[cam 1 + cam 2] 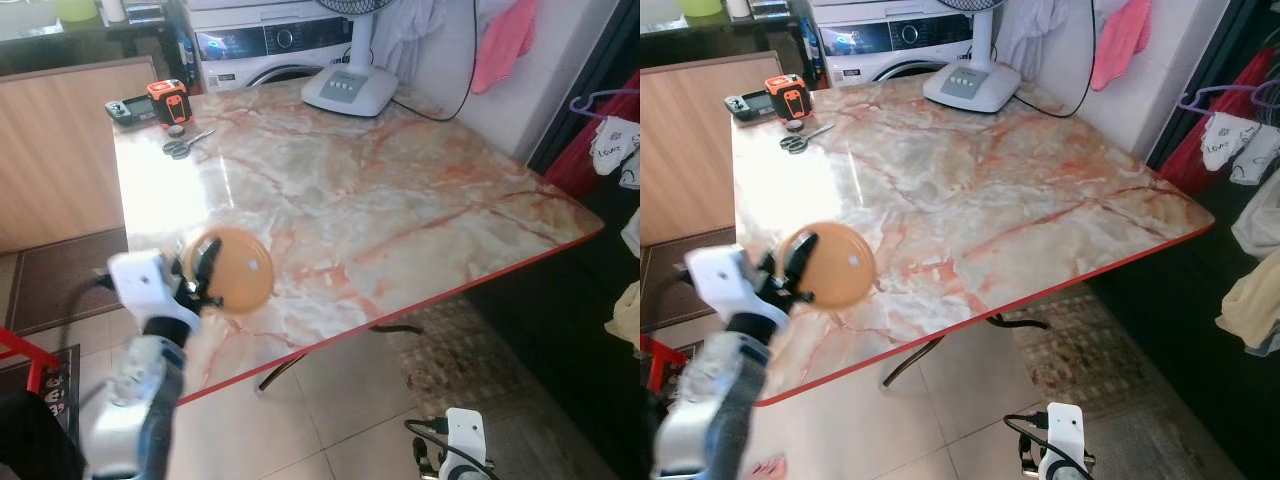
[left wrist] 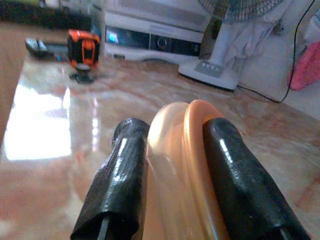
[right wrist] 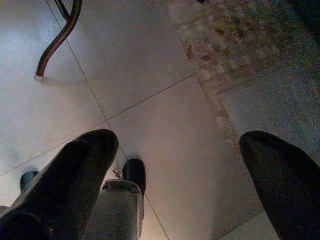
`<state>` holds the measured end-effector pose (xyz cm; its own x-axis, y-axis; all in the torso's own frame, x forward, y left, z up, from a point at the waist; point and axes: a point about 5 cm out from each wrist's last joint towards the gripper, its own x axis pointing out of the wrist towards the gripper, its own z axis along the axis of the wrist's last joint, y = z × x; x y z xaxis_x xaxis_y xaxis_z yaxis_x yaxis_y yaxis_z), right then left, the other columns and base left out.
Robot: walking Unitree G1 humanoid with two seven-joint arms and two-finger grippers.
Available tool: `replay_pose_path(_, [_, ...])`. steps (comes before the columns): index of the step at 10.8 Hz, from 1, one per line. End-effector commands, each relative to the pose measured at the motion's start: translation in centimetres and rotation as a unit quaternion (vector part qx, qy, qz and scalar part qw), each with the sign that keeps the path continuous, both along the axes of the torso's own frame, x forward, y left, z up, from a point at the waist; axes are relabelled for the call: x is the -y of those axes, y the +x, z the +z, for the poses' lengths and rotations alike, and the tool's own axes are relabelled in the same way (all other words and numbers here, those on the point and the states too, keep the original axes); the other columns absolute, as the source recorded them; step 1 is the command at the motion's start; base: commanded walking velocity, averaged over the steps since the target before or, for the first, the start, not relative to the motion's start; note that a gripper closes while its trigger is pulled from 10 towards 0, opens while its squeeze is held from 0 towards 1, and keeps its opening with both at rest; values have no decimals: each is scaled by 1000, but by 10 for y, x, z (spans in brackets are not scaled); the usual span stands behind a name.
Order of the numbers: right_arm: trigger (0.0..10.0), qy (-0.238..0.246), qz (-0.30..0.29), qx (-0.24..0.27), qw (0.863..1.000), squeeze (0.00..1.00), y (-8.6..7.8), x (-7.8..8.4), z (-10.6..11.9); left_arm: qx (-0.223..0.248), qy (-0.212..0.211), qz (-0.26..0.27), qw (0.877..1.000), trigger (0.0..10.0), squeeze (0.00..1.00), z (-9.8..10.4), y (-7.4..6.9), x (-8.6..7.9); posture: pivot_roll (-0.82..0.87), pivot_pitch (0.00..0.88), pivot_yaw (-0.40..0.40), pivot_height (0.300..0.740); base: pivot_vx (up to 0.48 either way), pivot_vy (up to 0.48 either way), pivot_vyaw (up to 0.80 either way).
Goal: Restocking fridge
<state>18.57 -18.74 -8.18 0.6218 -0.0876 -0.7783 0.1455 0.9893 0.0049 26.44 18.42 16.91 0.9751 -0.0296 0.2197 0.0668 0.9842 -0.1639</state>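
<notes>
My left gripper (image 1: 205,270) is shut on an orange, see-through round plastic dish (image 1: 240,268). It holds the dish on edge just above the near left corner of the marble table (image 1: 400,200). In the left wrist view the two black fingers (image 2: 120,175) pinch the dish's rim (image 2: 185,165) between them. My right arm (image 1: 465,440) hangs low beside the table's front edge. The right gripper (image 3: 177,150) is open over the tiled floor, with nothing between its fingers.
At the table's far side stand a white fan base (image 1: 350,90), an orange tape measure (image 1: 170,100) and scissors (image 1: 185,145). A washing machine (image 1: 270,45) is behind the table. Clothes hang at the right. A patterned rug (image 1: 470,350) and a curved table leg (image 3: 60,35) lie below.
</notes>
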Motion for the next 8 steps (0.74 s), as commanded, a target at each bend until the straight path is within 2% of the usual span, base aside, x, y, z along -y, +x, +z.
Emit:
replay_pose_path(1, [10000,2,-13,-5,1000,0,-5,0,-2,7,8,2,1000,10000,0,8,0,-1,-86,116,-29,740,0,0,0])
replay_pose_path(3, [10000,5,-22,-2,1000,0,-2,1,-1,3,12,-5,1000,10000,0,9,-1,2,-100,173,-34,740,0,0,0])
replay_pose_path(8, [10000,2,-13,-4,1000,0,2,4,1,8,9,-1,1000,10000,0,19,0,1,-92,212,-57,740,0,0,-776])
